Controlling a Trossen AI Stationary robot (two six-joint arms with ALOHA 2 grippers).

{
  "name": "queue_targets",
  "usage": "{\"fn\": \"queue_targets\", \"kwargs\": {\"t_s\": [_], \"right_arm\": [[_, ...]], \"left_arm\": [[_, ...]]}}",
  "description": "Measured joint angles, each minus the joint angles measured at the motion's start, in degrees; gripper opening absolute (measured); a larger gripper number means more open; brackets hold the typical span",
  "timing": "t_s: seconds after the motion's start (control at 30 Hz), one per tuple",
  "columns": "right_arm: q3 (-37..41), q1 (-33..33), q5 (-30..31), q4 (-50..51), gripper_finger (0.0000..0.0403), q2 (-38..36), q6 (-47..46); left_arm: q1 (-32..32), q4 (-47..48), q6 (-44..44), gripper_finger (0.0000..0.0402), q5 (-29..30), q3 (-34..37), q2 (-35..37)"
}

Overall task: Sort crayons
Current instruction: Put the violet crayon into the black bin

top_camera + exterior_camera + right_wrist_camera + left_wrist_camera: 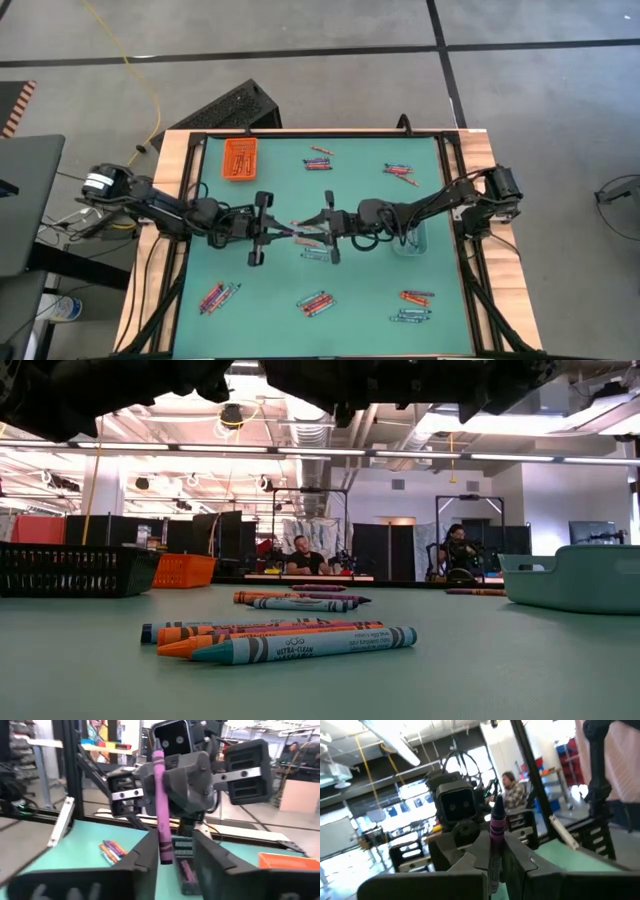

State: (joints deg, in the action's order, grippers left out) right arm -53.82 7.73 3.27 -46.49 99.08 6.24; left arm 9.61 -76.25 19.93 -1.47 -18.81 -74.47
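Observation:
My left gripper (268,231) and my right gripper (322,227) meet fingertip to fingertip above the middle of the green mat. My left gripper is shut on a purple crayon (161,800), which also shows in the left wrist view (496,827). My right gripper (172,862) is open, with its fingers standing on either side of one end of that crayon. Whether they touch it I cannot tell. Other crayons lie flat on the mat in small groups (316,302), (218,296), (413,298), (400,172), (320,158). My left gripper pinches the purple crayon about its middle (160,795) between its two fingers, which lie across the crayon. The fingers come level from the table's left side. The crayon is lifted clear of the mat, both ends sticking out past the fingers.
An orange tray (239,158) with orange crayons stands at the far left. A clear tray (408,240) is under my right arm. A small black tray (186,870) with a purple crayon sits under my left arm. People sit in the room beyond the table (303,556).

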Motion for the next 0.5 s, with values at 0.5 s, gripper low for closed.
{"fn": "queue_targets", "kwargs": {"t_s": [0.5], "right_arm": [[-0.02,-0.30,-0.04,29.45,0.0196,-11.54,-5.23]], "left_arm": [[-0.01,79.97,-13.49,0.0005,24.82,-13.35,35.39]]}}
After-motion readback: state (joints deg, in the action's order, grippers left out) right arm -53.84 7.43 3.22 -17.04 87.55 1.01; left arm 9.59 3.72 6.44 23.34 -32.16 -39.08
